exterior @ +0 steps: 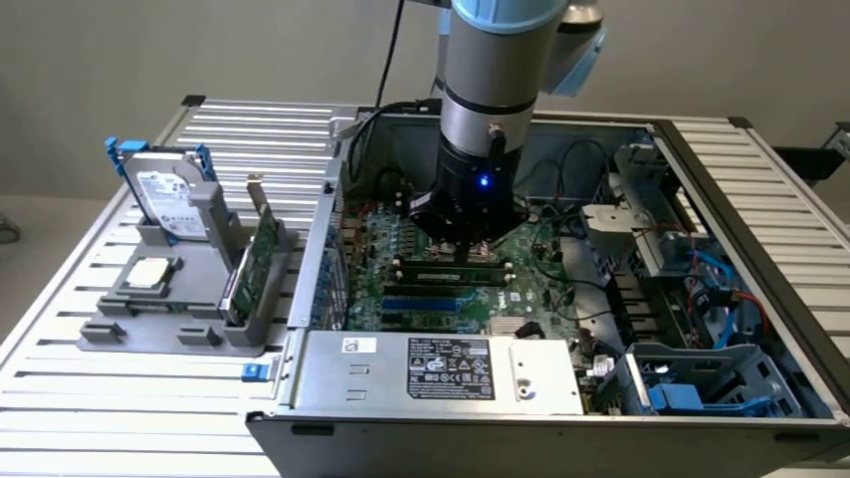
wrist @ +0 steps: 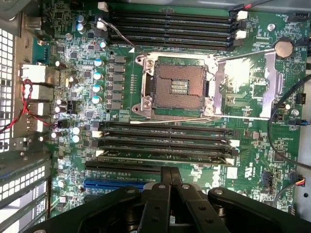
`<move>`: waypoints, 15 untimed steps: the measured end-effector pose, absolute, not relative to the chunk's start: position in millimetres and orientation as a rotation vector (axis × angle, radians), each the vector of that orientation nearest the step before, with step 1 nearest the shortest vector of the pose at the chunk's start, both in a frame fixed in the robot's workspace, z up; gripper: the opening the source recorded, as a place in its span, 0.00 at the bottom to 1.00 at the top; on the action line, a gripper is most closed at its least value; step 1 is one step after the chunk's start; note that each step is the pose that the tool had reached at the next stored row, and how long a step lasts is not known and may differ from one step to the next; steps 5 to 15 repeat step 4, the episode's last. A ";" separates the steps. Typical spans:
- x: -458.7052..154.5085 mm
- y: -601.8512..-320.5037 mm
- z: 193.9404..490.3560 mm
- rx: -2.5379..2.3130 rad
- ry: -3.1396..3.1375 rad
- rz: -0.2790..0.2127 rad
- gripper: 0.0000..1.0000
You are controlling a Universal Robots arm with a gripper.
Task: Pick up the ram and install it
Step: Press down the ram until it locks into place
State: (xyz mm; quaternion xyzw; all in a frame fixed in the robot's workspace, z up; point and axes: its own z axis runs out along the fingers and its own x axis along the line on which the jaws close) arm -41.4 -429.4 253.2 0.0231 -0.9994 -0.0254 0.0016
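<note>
The gripper (exterior: pixel 464 242) hangs low inside the open computer case (exterior: pixel 558 398), just above the motherboard (wrist: pixel 252 121) — its fingers (wrist: pixel 171 187) pressed together with nothing between them. The ram (wrist: pixel 163 159) sits in a slot beside the CPU socket (wrist: pixel 177 87), just ahead of the fingertips.

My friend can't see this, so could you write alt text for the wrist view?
A gripper hangs over a green motherboard, near a bank of black memory slots. An empty processor socket sits at the board's centre, with more slots beyond it.
</note>
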 end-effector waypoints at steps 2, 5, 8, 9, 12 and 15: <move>-41.4 -429.4 253.2 0.072 -3.137 -0.080 0.11; -41.3 -429.4 253.2 0.072 -3.137 -0.080 0.11; -41.3 -429.4 253.2 0.072 -3.137 -0.080 0.11; -41.3 -429.4 253.2 0.072 -3.137 -0.080 0.11; -41.3 -429.4 253.2 0.072 -3.137 -0.080 0.11; -41.3 -429.4 253.2 0.072 -3.137 -0.080 0.11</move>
